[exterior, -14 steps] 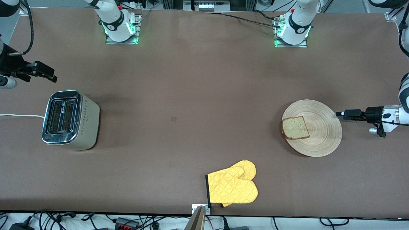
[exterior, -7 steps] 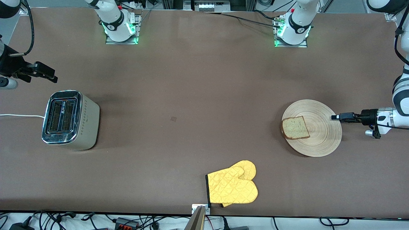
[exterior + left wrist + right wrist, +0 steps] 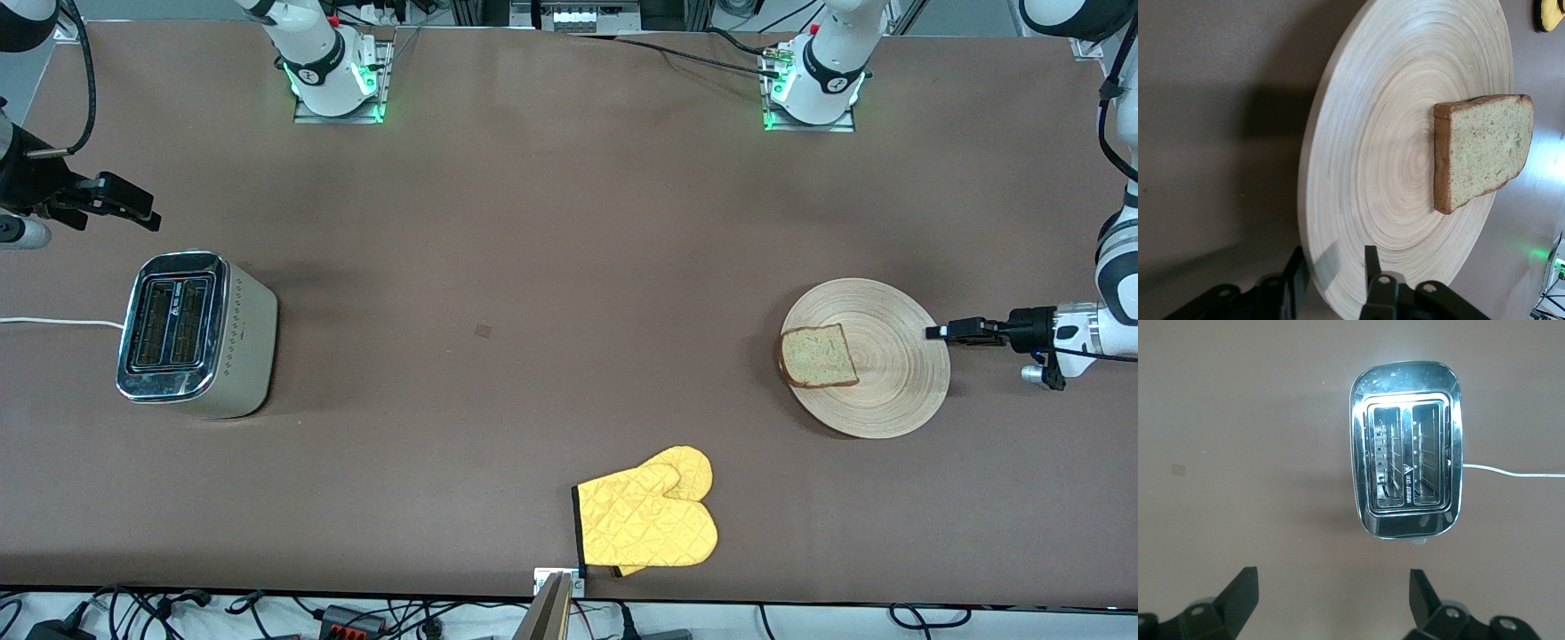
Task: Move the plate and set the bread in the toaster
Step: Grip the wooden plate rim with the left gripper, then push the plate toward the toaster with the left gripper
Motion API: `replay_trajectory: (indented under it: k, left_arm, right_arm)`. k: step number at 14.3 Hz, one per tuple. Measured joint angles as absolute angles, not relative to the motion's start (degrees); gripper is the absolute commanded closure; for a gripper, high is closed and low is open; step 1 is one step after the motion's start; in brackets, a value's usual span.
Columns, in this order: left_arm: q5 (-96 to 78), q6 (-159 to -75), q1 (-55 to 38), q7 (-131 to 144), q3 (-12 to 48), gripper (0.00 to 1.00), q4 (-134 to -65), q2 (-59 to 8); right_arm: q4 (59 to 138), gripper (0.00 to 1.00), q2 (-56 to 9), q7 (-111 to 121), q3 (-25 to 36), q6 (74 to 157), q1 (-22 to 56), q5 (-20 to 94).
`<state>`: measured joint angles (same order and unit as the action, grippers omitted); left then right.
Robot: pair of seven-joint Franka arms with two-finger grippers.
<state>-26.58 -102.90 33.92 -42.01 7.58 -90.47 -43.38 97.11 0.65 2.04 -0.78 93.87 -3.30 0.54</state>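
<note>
The light-wood plate lies near the left arm's end of the table. The bread lies flat on it, toward the plate's side nearest the toaster. My left gripper reaches in slanted down at the plate's rim. In the left wrist view the plate and bread fill the frame. My left gripper is open, with one finger on each side of the rim. The toaster stands at the right arm's end with both slots empty. My right gripper hovers open and empty beside it, waiting.
A yellow quilted oven mitt lies near the table's front edge, midway along it. The toaster's white cord runs off the right arm's end of the table. Both arm bases stand along the table's edge farthest from the camera.
My left gripper has moved in over the plate's rim and dropped slightly. The plate and bread have shifted a hair toward the toaster. The right arm has not moved.
</note>
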Motion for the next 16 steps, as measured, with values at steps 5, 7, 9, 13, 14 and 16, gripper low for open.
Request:
replay_trajectory:
  k: [5,7,9,13,14,16]
  left_arm:
    - [-29.61,-102.12,34.08,-42.16,7.74,0.99,-90.29,-43.53]
    - [-32.41,-100.76,33.98,-42.11,7.87,0.99,-90.3,-43.76]
    - [-36.59,-99.22,33.57,-42.11,8.26,0.99,-90.3,-44.56]
    - [-43.79,-97.84,29.05,-40.83,8.83,0.99,-90.31,-45.77]
    - [-45.64,-97.41,27.22,-40.4,8.91,0.99,-90.33,-46.02]
    - [-49.59,-96.74,23.16,-39.6,9.0,0.99,-90.4,-46.66]
  right_arm:
    - [97.11,0.0,0.62,2.04,-0.78,93.87,-3.31,0.54]
    - [97.11,0.0,0.62,2.04,-0.78,93.87,-3.33,0.54]
    - [97.12,0.0,0.61,2.04,-0.78,93.87,-3.33,0.54]
    - [97.16,0.0,0.6,2.04,-0.78,93.87,-3.34,0.54]
    - [97.17,0.0,0.59,2.04,-0.78,93.87,-3.34,0.54]
    - [97.18,0.0,0.59,2.04,-0.77,93.87,-3.35,0.54]
